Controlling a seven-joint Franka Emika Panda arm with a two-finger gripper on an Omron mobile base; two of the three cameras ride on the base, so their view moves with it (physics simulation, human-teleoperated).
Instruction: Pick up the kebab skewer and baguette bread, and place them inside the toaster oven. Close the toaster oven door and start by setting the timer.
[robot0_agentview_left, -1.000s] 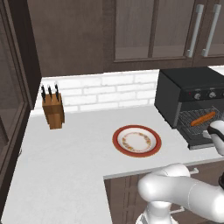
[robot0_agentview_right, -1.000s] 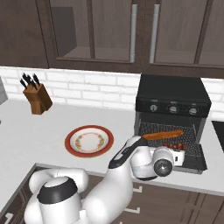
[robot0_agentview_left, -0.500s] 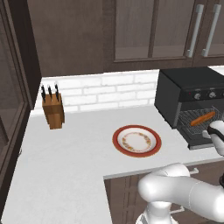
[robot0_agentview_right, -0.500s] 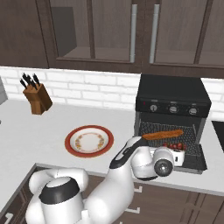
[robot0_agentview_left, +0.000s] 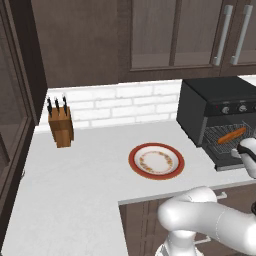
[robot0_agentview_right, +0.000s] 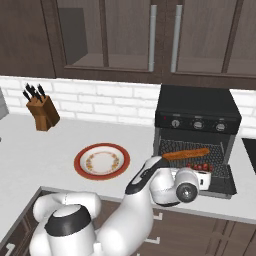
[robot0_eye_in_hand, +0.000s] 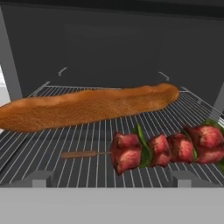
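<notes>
Wire rack (robot0_eye_in_hand: 52, 157) carries baguette bread (robot0_eye_in_hand: 87, 107) behind kebab skewer (robot0_eye_in_hand: 162, 148); hand (robot0_eye_in_hand: 109, 179) wide open, empty, at its front edge.

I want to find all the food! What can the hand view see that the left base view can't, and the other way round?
Hand view alone: the kebab skewer, with red meat chunks and green bits, lying on the wire rack in front of the bread, nearer the camera.

Left base view alone: the empty plate on the counter, the knife block by the wall, and the cabinets above.

Both: the baguette bread, lying on the rack inside the toaster oven, whose door is down.
</notes>
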